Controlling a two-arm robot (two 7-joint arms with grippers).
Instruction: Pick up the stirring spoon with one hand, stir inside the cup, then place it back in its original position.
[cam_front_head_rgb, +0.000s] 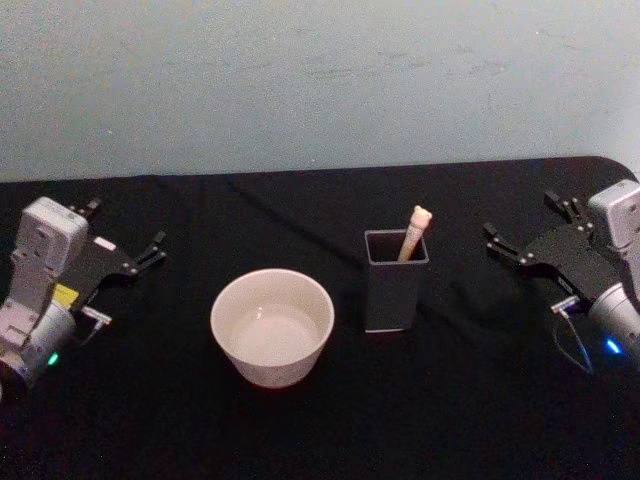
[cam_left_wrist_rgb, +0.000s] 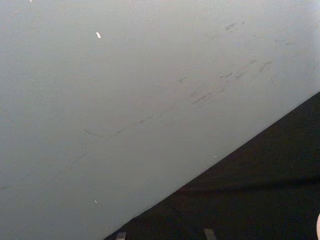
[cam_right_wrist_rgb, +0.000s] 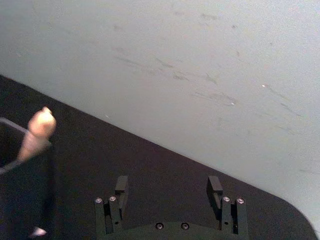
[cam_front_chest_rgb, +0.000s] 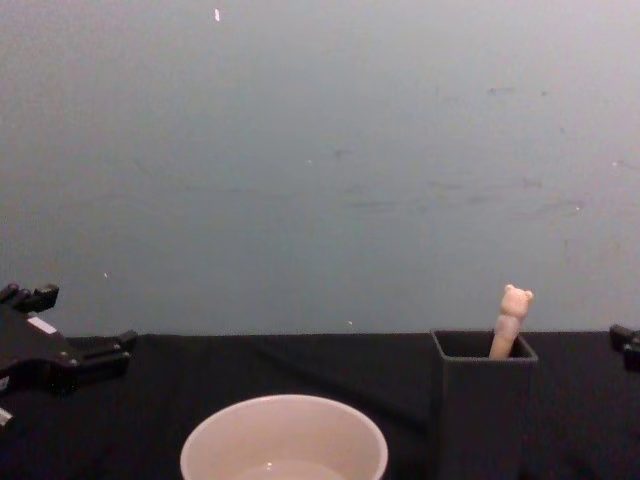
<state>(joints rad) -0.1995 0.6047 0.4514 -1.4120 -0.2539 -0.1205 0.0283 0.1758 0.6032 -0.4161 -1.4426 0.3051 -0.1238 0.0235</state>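
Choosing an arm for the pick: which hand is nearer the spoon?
The right hand, open, right of the dark grey holder where the stirring spoon stands. The left hand, also open, sits far left, with the cup between.

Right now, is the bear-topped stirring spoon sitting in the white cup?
No, the stirring spoon stands in the dark grey square holder, which sits to the right of the cup.
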